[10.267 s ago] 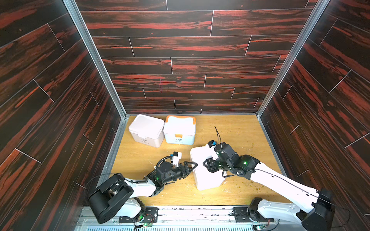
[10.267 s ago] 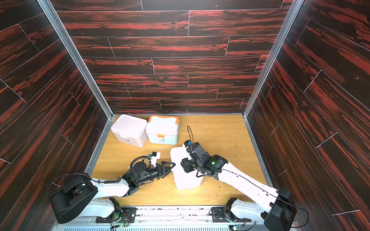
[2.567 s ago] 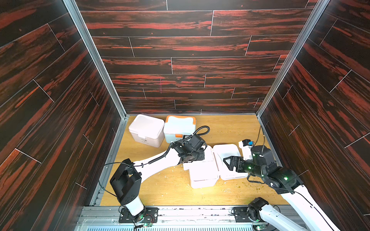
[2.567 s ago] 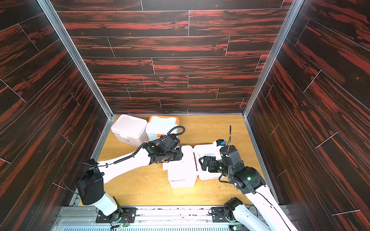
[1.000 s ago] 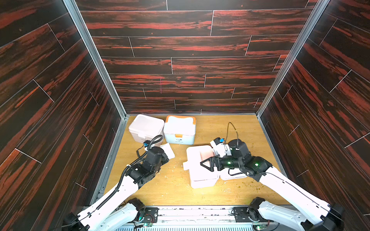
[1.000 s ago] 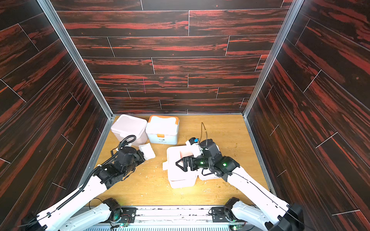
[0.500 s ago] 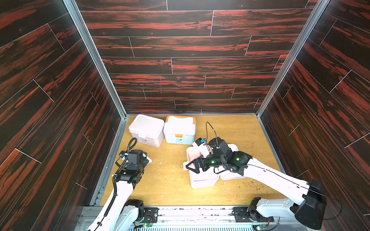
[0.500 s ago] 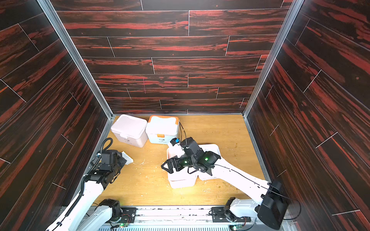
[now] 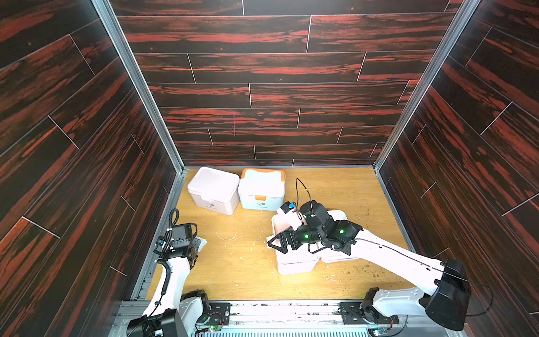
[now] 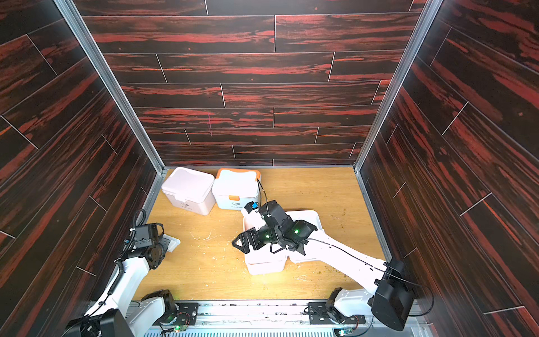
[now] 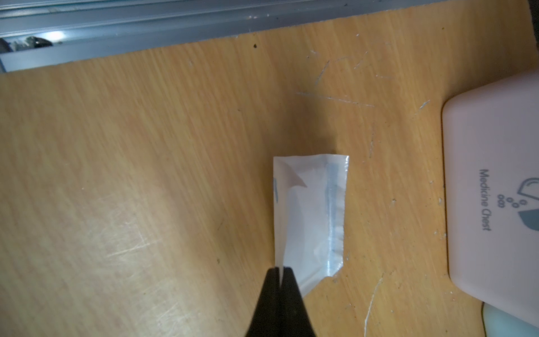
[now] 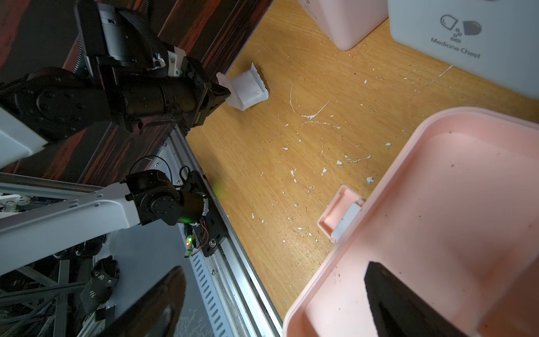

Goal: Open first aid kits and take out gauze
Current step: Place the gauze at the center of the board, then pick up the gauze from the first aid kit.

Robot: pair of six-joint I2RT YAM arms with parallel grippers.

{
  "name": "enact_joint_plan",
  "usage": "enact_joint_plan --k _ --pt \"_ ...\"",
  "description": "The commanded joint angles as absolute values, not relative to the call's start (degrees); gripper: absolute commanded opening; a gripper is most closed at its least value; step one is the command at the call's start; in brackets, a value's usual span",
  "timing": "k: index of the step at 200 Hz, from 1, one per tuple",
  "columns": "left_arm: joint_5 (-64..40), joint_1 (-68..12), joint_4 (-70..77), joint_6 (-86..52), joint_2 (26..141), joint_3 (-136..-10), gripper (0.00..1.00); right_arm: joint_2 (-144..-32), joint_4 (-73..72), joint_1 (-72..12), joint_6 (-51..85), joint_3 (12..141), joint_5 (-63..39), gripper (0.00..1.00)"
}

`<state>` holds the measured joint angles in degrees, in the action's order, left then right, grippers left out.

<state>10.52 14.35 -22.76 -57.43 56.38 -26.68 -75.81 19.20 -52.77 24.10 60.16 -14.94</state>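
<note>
The left gripper (image 11: 280,270) is pinched shut on the edge of a gauze packet (image 11: 312,216), which juts past its fingertips low over the table (image 11: 145,175). Beyond the packet stand a closed pink kit (image 9: 213,186) and an orange-trimmed kit (image 9: 261,186). The right gripper (image 12: 274,268) is spread wide and holds nothing, one finger above the open kit (image 12: 466,204).

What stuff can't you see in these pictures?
- Inside the open kit: the right arm mostly covers it in both top views; the right wrist view's edge cuts part of it off.
- Inside the pink kit and the orange-trimmed kit: both are shut.
- Print on the gauze packet: blurred in the left wrist view.
</note>
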Motion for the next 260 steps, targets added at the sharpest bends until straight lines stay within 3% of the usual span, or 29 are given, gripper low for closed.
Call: enact_joint_plan --k 1,6,29,51,71,158,210,260 --pt "12.6 14.7 -24.9 -58.7 56.7 -27.2 0.05 -77.0 19.0 -53.1 23.2 61.3 -13.7 0.99" --pt "12.8 14.7 -25.5 -58.8 56.6 -27.4 0.10 -76.9 19.2 -53.1 23.2 61.2 -13.4 0.99" --pt "9.4 14.7 -28.1 -56.8 55.8 -29.4 0.62 -75.4 20.0 -53.1 23.6 61.1 -9.8 0.99" --pt "4.1 14.2 -27.0 -54.8 53.2 -29.3 0.76 -72.6 20.3 -53.1 24.1 60.0 -6.3 0.99" --pt "7.0 8.4 -30.0 -52.9 49.7 -31.9 0.83 -70.2 20.4 -53.1 24.5 59.0 -2.4 0.99" --pt "10.6 -23.0 -35.7 -56.3 50.4 -43.9 0.84 -55.7 20.6 -52.8 26.9 51.2 19.8 0.99" --pt "16.6 -46.4 -34.4 -58.7 63.5 -55.6 0.81 -49.5 24.6 -50.8 29.5 48.0 25.9 0.99" --pt "21.3 -60.2 -38.3 -59.8 80.3 -69.1 0.75 -43.0 31.3 -44.6 33.2 45.8 22.4 0.99"
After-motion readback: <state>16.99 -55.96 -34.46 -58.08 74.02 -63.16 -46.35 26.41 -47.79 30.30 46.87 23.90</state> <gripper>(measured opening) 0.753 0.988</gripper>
